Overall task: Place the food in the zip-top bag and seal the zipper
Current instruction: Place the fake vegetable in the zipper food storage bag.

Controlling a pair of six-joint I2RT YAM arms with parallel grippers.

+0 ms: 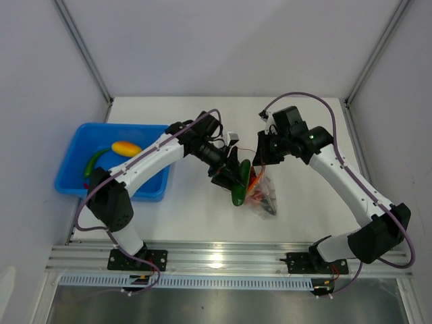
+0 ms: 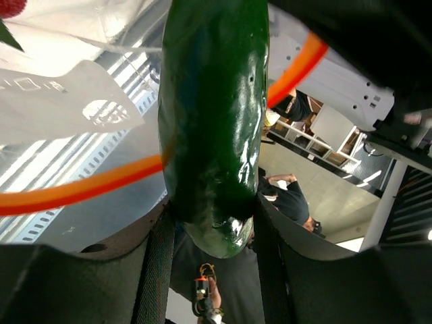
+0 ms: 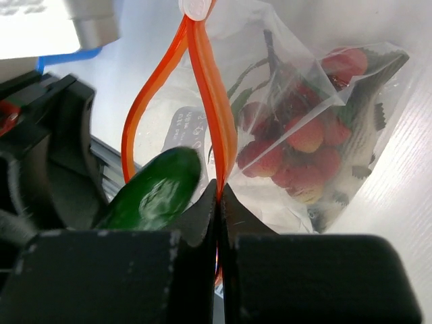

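The right gripper (image 3: pixel 219 194) clamps its jaws on one lip of the zipper (image 3: pixel 214 101), so the zip-top bag (image 3: pixel 283 61) hangs beyond them with its mouth gaping, while the left gripper (image 2: pixel 212 226) grips the green cucumber (image 2: pixel 212 101) between its jaws, pointing it into that opening.

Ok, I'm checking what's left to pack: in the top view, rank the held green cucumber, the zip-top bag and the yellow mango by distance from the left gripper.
1. Green cucumber, in the left gripper's jaws.
2. Zip-top bag, just to its right.
3. Yellow mango, far left in the blue tray.
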